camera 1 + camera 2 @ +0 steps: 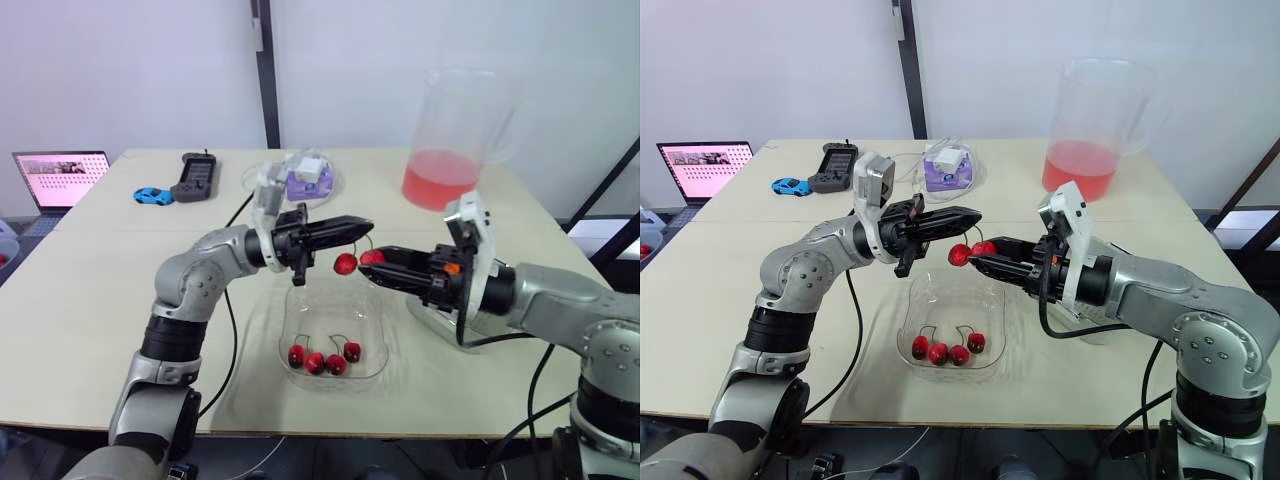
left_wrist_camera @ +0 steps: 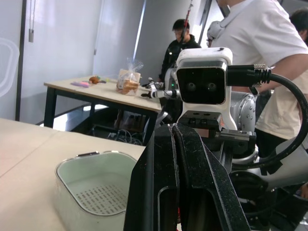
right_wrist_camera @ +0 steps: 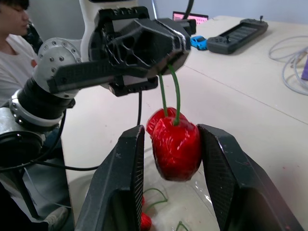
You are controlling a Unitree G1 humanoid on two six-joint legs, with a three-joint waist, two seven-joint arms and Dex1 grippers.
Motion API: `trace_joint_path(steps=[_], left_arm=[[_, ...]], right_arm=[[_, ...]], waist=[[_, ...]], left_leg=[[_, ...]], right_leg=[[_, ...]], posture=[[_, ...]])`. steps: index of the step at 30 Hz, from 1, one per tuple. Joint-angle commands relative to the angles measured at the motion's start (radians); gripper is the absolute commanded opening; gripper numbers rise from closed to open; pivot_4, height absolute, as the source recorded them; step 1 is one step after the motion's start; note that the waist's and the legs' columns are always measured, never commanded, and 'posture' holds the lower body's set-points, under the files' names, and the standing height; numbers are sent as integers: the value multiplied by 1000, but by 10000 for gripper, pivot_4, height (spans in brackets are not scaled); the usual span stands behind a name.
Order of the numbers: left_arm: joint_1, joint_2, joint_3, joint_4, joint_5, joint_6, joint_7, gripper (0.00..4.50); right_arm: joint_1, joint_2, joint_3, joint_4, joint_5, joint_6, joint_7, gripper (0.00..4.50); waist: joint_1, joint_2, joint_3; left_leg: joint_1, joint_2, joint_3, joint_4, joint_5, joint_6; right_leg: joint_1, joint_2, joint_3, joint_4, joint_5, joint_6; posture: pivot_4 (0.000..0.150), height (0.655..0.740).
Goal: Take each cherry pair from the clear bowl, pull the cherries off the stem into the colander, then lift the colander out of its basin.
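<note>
Centre frame, above the table [image 1: 90, 290], and we have both claws on one fruit; the left claw [image 1: 358, 229] is pressed tight together, its tips clamped on the two green stems of the cherry pair [image 1: 345, 263], which hangs just beneath it. The right claw [image 3: 172, 132] comes in from the right side of the frame, narrowly spread, its fingers [image 3: 221, 173] at either flank of the front cherry, not yet pinching it; the second cherry sits just behind, touching the first.

Directly below, in the lower middle, we see the clear bowl [image 1: 330, 310] on the table; four loose cherries [image 1: 322, 361] lie along its near side, stems curling up. The colander [image 2: 72, 185], pale green with a perforated floor, shows in the left wrist view beside the left claw's fingers, and we see nothing in it. Upper right on the table stands a tall clear jug [image 1: 455, 110]; pink liquid fills its bottom part.
</note>
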Motion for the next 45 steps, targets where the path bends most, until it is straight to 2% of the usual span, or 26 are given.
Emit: trace_joint_path(steps=[1, 17, 18, 21, 31, 37, 45], left_arm=[[-14, -1, 8, -28, -4, -18, -1, 0], [-18, -13, 7, -15, 7, -31, 2, 0], [-17, -13, 7, -16, 6, -31, 2, 0], [-15, -12, 8, -20, 3, -29, 2, 0], [-15, -12, 8, -20, 4, -31, 2, 0], [-16, -14, 9, -20, -1, -34, 4, 0], [-4, -16, 14, -39, -16, -23, 16, 0]], right_arm=[[3, -35, 2, -10, 27, -33, -1, 17926], [-13, -61, 46, 25, 97, -104, -50, 17926], [-12, -64, 49, 26, 97, -106, -50, 12838], [-10, -72, 56, 26, 97, -113, -51, 2951], [18, -143, 77, 32, 86, -117, -20, 2951], [89, -242, 119, 18, 62, -95, 41, 2951], [114, -312, 24, 40, 126, -98, 64, 2951]], waist=[[0, 0, 0], [0, 0, 0], [0, 0, 0], [0, 0, 0], [1, 0, 0], [1, -1, 1], [4, -1, 1]], left_leg=[[0, 0, 0, 0, 0, 0], [0, 0, 0, 0, 0, 0], [0, 0, 0, 0, 0, 0], [0, 0, 0, 0, 0, 0], [0, 0, 0, 0, 0, 0], [0, 0, 0, 0, 0, 0], [0, 0, 0, 0, 0, 0]], right_leg=[[0, 0, 0, 0, 0, 0], [0, 0, 0, 0, 0, 0], [0, 0, 0, 0, 0, 0], [0, 0, 0, 0, 0, 0], [0, 0, 0, 0, 0, 0], [0, 0, 0, -1, 0, 0], [0, 0, 0, -1, 0, 0]], posture=[[1500, 7332], [1500, 7332], [1500, 7332], [1500, 7332], [1500, 7332], [1500, 7332], [1500, 7332]])
